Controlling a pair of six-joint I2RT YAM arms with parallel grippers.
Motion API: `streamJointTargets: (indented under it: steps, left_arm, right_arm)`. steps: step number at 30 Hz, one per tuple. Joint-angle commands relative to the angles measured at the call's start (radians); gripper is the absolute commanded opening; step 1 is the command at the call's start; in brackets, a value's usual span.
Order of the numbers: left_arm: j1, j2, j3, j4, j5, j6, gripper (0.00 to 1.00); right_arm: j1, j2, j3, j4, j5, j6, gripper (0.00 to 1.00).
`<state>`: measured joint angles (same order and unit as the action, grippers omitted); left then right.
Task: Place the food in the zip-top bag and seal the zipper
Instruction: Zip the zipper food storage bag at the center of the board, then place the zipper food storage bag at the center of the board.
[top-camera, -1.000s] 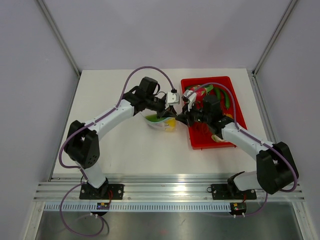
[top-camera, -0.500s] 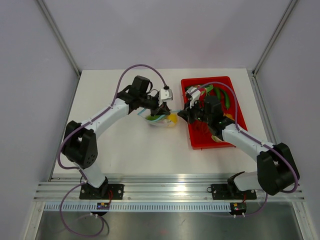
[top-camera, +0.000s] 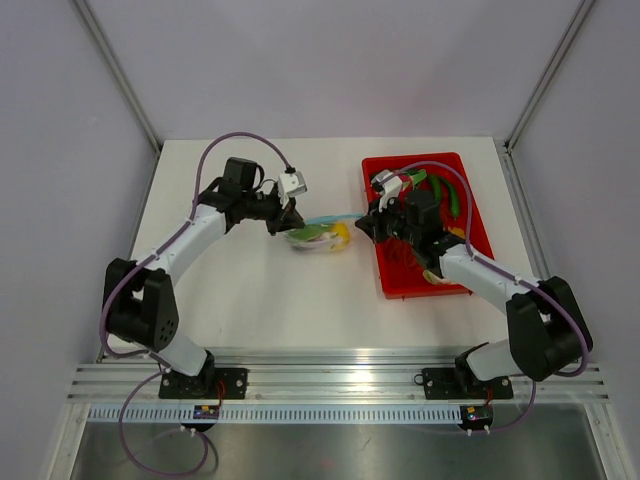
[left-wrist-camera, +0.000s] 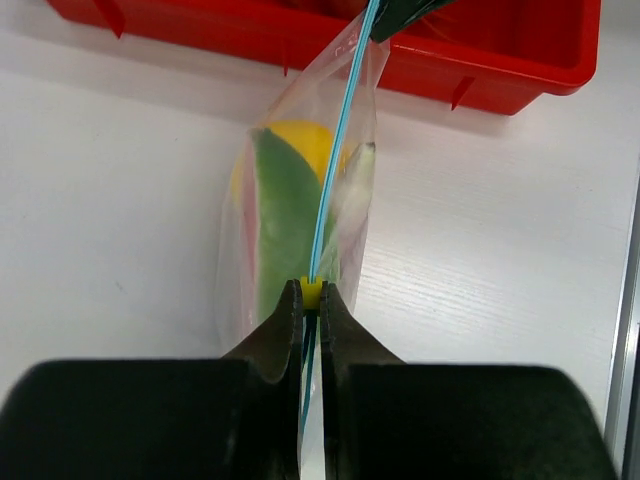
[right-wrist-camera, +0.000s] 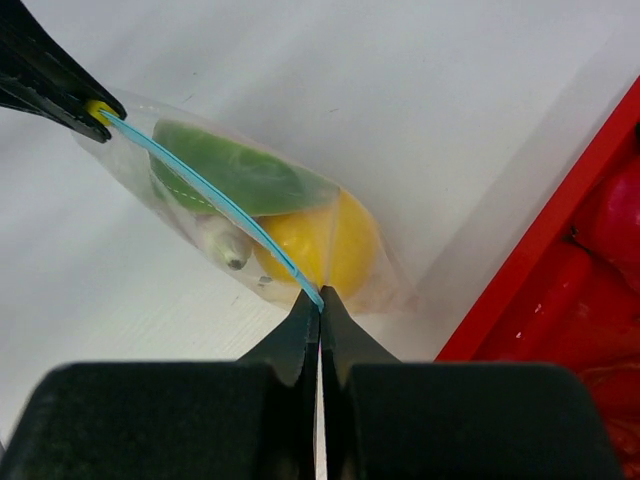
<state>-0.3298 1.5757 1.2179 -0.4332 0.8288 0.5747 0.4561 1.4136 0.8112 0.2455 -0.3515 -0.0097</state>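
Note:
The zip-top bag (top-camera: 318, 238) hangs over the white table between my two grippers, left of the red tray. Inside it show a round yellow fruit (right-wrist-camera: 322, 240) and the green rind of a watermelon wedge (right-wrist-camera: 232, 167); the fruit (left-wrist-camera: 300, 140) and the wedge (left-wrist-camera: 284, 215) also show in the left wrist view. A pale piece (right-wrist-camera: 226, 246) lies under the wedge; the eggplant is not clearly seen. The light-blue zipper (left-wrist-camera: 336, 160) runs taut between the grippers. My left gripper (left-wrist-camera: 311, 293) is shut on the yellow slider (right-wrist-camera: 97, 108) at the bag's left end. My right gripper (right-wrist-camera: 320, 301) is shut on the bag's right zipper corner.
The red tray (top-camera: 420, 158) stands right of the bag, holding several toy pieces, green ones (top-camera: 452, 200) among them. Its near wall (left-wrist-camera: 500, 85) lies just beyond the bag, and its edge (right-wrist-camera: 560, 220) is close to my right gripper. Grey walls enclose the table.
My left gripper has slid left along the zipper, from beside the right gripper to the bag's left end, carrying the yellow slider. The right gripper has kept its hold.

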Motion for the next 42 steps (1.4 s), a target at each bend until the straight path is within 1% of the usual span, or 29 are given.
streamJointTargets:
  steps: [1,6,13,17,21,28,31,34,37,38,39,40,42]
  left_arm:
    - [0.049,-0.088,-0.037,-0.019,-0.051,-0.03,0.0]
    - [0.097,-0.147,-0.099,0.004,-0.076,-0.044,0.0]
    - [0.164,-0.224,-0.178,0.024,-0.082,-0.055,0.0]
    - [0.201,-0.235,-0.207,0.042,-0.08,-0.062,0.0]
    - [0.215,-0.227,-0.233,0.059,-0.086,-0.072,0.0]
    - [0.227,-0.214,-0.207,0.056,-0.074,-0.101,0.0]
    - [0.227,-0.194,-0.172,0.094,-0.095,-0.145,0.0]
    - [0.227,-0.162,-0.118,0.123,-0.125,-0.154,0.0]
    - [0.232,-0.116,-0.066,0.213,-0.141,-0.17,0.0]
    - [0.236,-0.103,-0.052,0.226,-0.146,-0.177,0.0]
    - [0.238,-0.092,-0.016,0.232,-0.154,-0.196,0.0]
    - [0.245,-0.079,-0.003,0.255,-0.166,-0.205,0.0]
    - [0.255,-0.059,0.012,0.281,-0.175,-0.243,0.0]
  right_arm:
    - [-0.031,0.01,0.039,0.041,0.108,0.004,0.0]
    - [-0.034,0.036,0.046,0.058,0.143,0.06,0.0]
    - [-0.036,0.056,0.049,0.087,0.166,0.083,0.0]
    - [-0.036,0.065,0.054,0.095,0.164,0.089,0.0]
    - [-0.036,0.071,0.059,0.104,0.163,0.096,0.0]
    - [-0.036,0.082,0.072,0.11,0.131,0.077,0.0]
    - [-0.036,0.114,0.121,0.095,0.089,0.065,0.0]
    - [-0.036,0.166,0.198,0.11,0.056,0.059,0.0]
    - [-0.036,0.231,0.302,0.115,0.019,0.033,0.0]
    - [-0.034,0.273,0.38,0.097,0.003,0.016,0.0]
    - [-0.034,0.295,0.416,0.074,-0.016,0.016,0.0]
    - [-0.034,0.315,0.443,0.075,-0.02,-0.015,0.0]
    - [-0.034,0.364,0.503,0.086,-0.05,-0.026,0.0]
